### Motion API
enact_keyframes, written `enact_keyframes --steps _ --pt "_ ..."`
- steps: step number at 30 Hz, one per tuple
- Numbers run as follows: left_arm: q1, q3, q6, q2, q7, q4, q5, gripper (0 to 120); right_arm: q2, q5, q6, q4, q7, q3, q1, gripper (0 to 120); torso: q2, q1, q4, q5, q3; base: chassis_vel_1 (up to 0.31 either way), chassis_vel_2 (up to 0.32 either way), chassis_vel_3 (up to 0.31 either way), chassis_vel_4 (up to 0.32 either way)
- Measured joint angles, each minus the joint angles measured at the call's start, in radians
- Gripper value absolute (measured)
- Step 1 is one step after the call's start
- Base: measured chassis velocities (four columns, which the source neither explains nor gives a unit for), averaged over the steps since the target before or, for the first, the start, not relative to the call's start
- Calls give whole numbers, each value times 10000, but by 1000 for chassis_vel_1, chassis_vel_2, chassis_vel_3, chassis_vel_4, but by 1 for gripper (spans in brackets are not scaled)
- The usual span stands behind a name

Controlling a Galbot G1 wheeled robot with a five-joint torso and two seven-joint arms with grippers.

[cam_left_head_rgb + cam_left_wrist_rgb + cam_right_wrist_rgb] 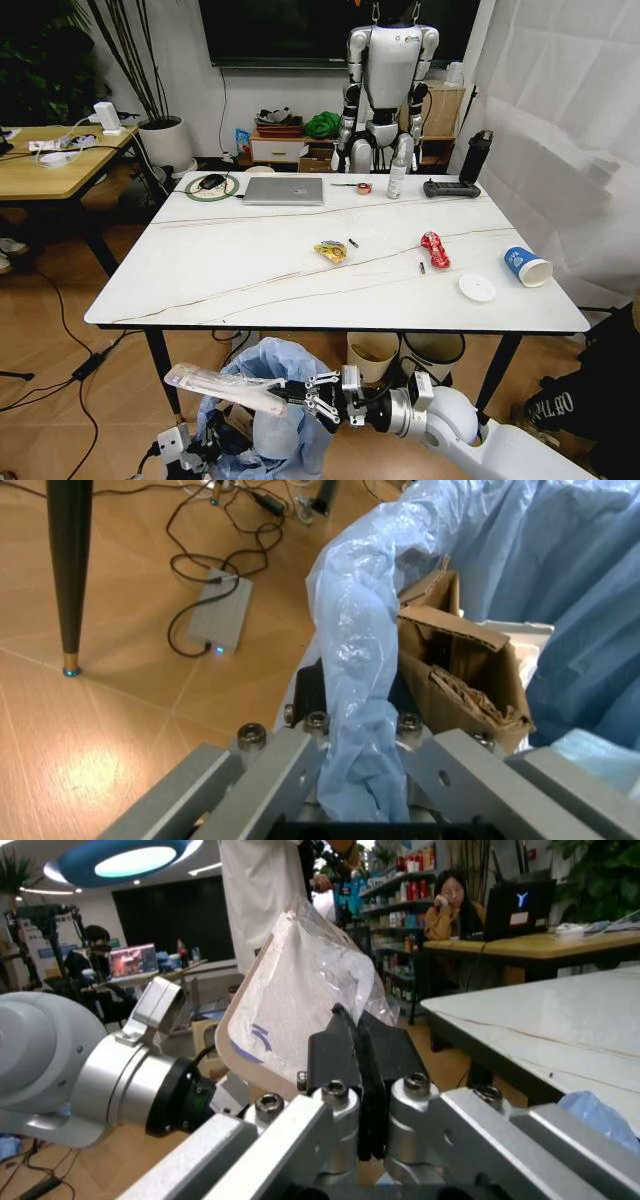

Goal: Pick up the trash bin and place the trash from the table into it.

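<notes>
the right gripper (pixel 290 396) reaches in below the table's near edge, its jaws pinched flat on a clear plastic packaging (pixel 222 383) held over the trash bin (pixel 265 405). the left gripper (pixel 362 739) is clamped on the bin's blue bag, with brown cardboard (pixel 455 671) inside. above, on the table (pixel 230 280), lie a paper cup (pixel 525 266), white lid (pixel 477 288), crushed red can (pixel 435 249) and yellow wrapper (pixel 331 251).

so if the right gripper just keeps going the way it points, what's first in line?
The right gripper, shut on clear plastic packaging, points toward the robot's left, just above the trash bin. The bag's billowing rim looks first, though depth is unclear.
</notes>
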Motion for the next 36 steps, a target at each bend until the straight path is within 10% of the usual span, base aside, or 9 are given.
enact_keyframes --steps 9,26,31,36 --pt "102 102 2 30 -11 -145 48 0 26 -229 9 -150 8 1 -63 4 0 0 1 1 0 0 0 0 0" --pt "273 28 84 75 -253 -8 -34 0 209 208 135 305 217 1360 -521 67 0 0 0 -2 0 0 0 0 0" --pt "419 -94 149 123 -483 99 95 0 418 487 -184 326 1193 2110 -393 84 0 0 3 0 0 0 0 0 0" --pt "509 -342 206 205 -637 -62 229 0 703 -453 -827 227 4920 2499 -296 99 0 0 -1 0 0 0 0 0 0"
